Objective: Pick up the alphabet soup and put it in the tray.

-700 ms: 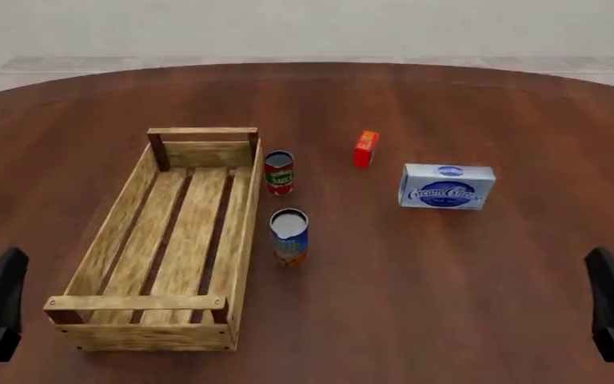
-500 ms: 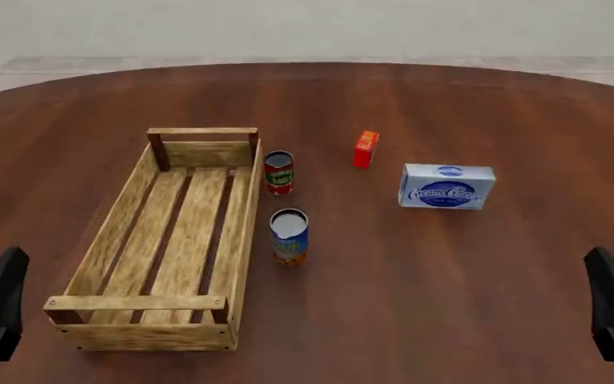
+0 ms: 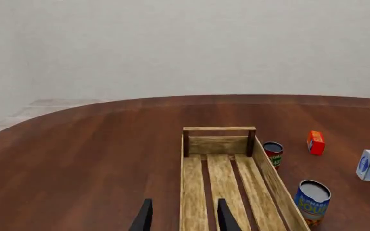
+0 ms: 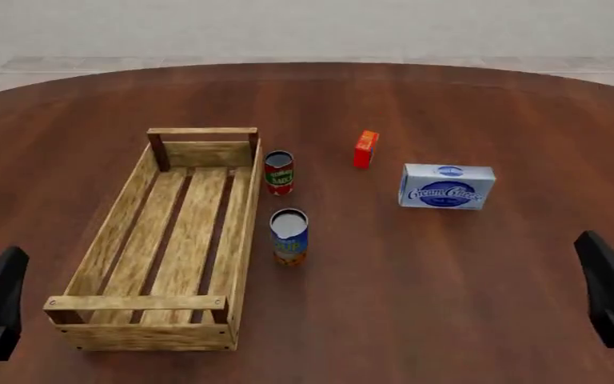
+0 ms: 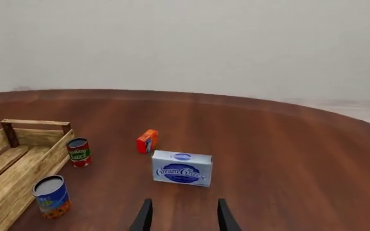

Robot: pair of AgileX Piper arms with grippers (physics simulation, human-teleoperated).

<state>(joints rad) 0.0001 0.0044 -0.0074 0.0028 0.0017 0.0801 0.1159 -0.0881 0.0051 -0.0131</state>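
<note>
Alphabet soup [image 4: 289, 235] stands upright just beside the tray's [image 4: 245, 210] right wall — narrow gap on that side, little finger room. Red-and-green can [image 4: 278, 172] sits close behind it toward the far edge, also next to the tray wall; a slim gap separates the two cans. Right of the soup & toward the near edge, bare table [image 4: 424, 304] — wide open. Orange box [image 4: 366, 149] and cream cheese box [image 4: 447, 186] are well apart to the right, toward the far edge. Nothing above the soup's top. Tray interior holds nothing; low walls, corner posts at the ends.
</note>
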